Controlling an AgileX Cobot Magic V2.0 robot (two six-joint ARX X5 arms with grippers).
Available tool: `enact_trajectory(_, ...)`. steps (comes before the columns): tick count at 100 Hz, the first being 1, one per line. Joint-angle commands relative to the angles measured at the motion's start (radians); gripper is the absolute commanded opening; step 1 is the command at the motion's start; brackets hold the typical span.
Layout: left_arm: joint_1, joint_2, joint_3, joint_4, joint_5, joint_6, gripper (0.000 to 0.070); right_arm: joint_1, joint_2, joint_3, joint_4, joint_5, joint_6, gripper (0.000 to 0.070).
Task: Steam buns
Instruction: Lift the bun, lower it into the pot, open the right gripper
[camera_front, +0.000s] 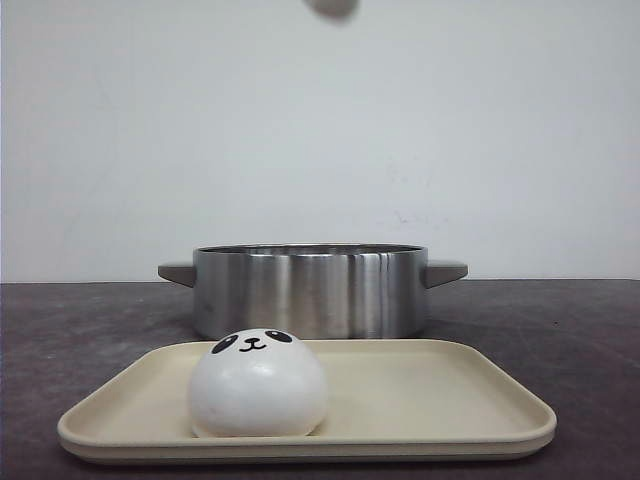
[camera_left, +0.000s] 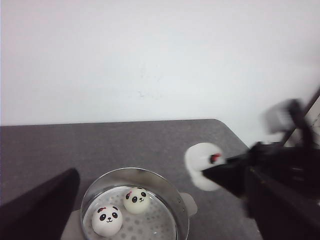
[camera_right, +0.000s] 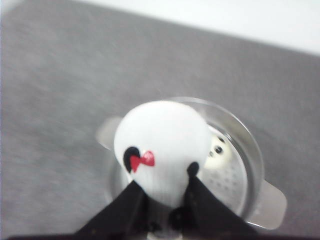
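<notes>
Buns are what this job is about, and one bun (camera_right: 162, 150) is up in the air, pinched between the black fingers of the right gripper (camera_right: 165, 192), well above the shiny metal pot (camera_left: 134, 207). I think it is held there so it can drop in beside the others. It is round, smooth and white, with a small red bow by one black ear. Two more buns (camera_left: 107, 220) (camera_left: 136, 200) sit inside the pot on a flat plate full of little holes, which would let steam come up. One last bun (camera_front: 258, 384) waits on the cream tray (camera_front: 450, 400) in front of the pot. The tray is flat with a low rounded edge. The table (camera_front: 560, 330) is dark grey and rough. Only a dark bit of the left gripper (camera_left: 37, 207) shows, but it is open.
</notes>
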Motion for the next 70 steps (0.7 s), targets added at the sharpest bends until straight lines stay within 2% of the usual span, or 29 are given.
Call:
enact_trajectory(1, -0.006, 0.008, 0.016, 0.008, 0.002, 0.006, 0.0633, -0.032, 0.085, 0.011, -0.011, -0.020, -0.020, 0.0007)
enact_trajectory(17, -0.006, 0.008, 0.016, 0.010, 0.002, 0.004, 0.0633, -0.101, 0.237, 0.011, -0.014, -0.131, -0.019, 0.0007)
enact_trajectory(54, -0.006, 0.008, 0.016, -0.013, 0.022, -0.021, 0.0633, -0.122, 0.458, 0.011, -0.035, -0.152, -0.022, 0.0016)
enact_trajectory(56, -0.006, 0.008, 0.016, -0.013, 0.024, -0.021, 0.0633, -0.122, 0.460, 0.011, -0.035, -0.152, -0.022, 0.0038)
enact_trajectory(59, -0.006, 0.008, 0.016, -0.013, 0.025, -0.021, 0.0633, -0.124, 0.463, 0.011, -0.034, -0.151, -0.022, 0.0113)
enact_trajectory(67, -0.006, 0.008, 0.016, -0.015, 0.024, -0.020, 0.0633, -0.126, 0.473, 0.011, -0.031, -0.155, -0.022, 0.0425)
enact_trajectory(70, -0.006, 0.008, 0.016, -0.017, 0.024, -0.020, 0.0633, -0.128, 0.473, 0.011, -0.031, -0.154, -0.022, 0.0503)
